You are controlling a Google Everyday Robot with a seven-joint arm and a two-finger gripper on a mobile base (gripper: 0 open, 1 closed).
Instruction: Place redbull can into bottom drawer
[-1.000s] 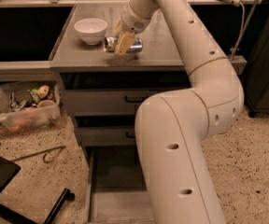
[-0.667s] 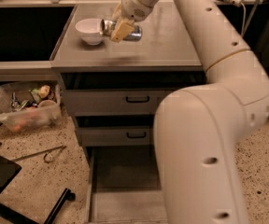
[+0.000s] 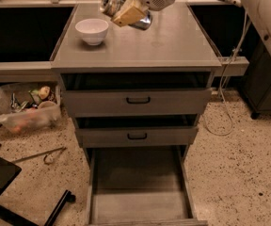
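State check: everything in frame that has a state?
gripper: shut on the redbull can, over the countertop.
redbull can: held sideways, not yet in a drawer.
bottom drawer: pulled open, no can inside.
top drawer: pushed in or nearly.
middle drawer: same.
white bowl: upright on countertop.

Count's in: one gripper (image 3: 128,13) over the back of the one cabinet (image 3: 173,44), clutching one can (image 3: 109,3), one bowl (image 3: 92,30) on top, three drawers in front, top drawer (image 3: 135,100), middle drawer (image 3: 136,135), bottom drawer (image 3: 140,204), and one bin (image 3: 25,114) left of it.
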